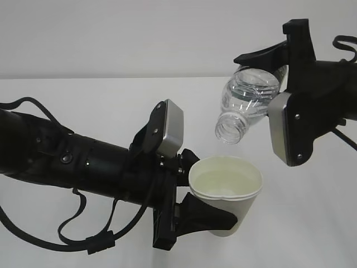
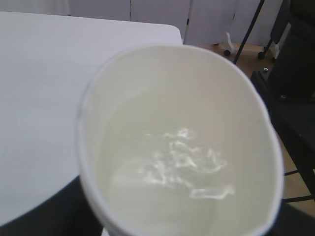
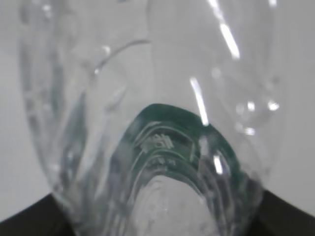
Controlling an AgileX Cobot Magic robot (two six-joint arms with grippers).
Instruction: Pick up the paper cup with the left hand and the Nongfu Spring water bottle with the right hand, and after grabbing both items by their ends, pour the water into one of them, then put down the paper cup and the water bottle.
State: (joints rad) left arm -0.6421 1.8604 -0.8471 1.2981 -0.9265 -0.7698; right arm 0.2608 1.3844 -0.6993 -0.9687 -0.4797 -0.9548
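Exterior view first: the left hand [image 1: 215,209], a black cabled arm with a grey rectangular block, has its black jaws closed around the lower body of the small tapered white paper cup [image 1: 226,192], which is held clear of the white table [image 1: 83,106] and leans slightly. Above and to the right, the right hand [image 1: 266,84], black with a grey plate, clamps the base end of the small clear ribbed plastic Nongfu Spring water bottle [image 1: 245,103], tipped so that its capless neck points down toward the cup's rim. The neck sits roughly over the middle of the cup's mouth, so any remaining flow should run down into the cup. No stream is visible.

Left wrist view: the cup fills the picture, its rolled rim squeezed into an oval. The water [image 2: 172,177] lies well up inside and glints with ripples. The jaws themselves show as dark blurs at the lower corners beside the cup. A squeezed paper wall is soft; a harder pinch or a quick tilt when setting down could buckle it and slop water over the rim.

Right wrist view: only the bottle's clear ribbed wall and dark green label band [image 3: 162,142] show, pressed close between dark jaw edges at the lower corners. Thin plastic held by its end can pivot in the grip as it is righted, flicking leftover drops onto the table.
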